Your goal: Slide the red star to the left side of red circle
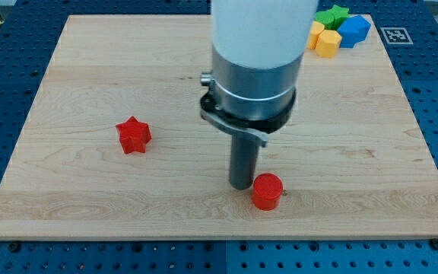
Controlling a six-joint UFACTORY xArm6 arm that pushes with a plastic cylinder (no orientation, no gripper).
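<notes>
Resting on the wooden board (67,205), my tip (241,186) carries nothing and stands just beside the red circle (267,191), on its left, apparently touching or nearly so. Farther up and well to the view's left lies the red star (133,135), apart from both. For a clean push, route the tip round to the star's far left side, then drive it rightward and slightly down, stopping short of the circle. At the top right corner sit yellow (326,40), blue (353,30) and green (331,14) blocks, uninvolved.
</notes>
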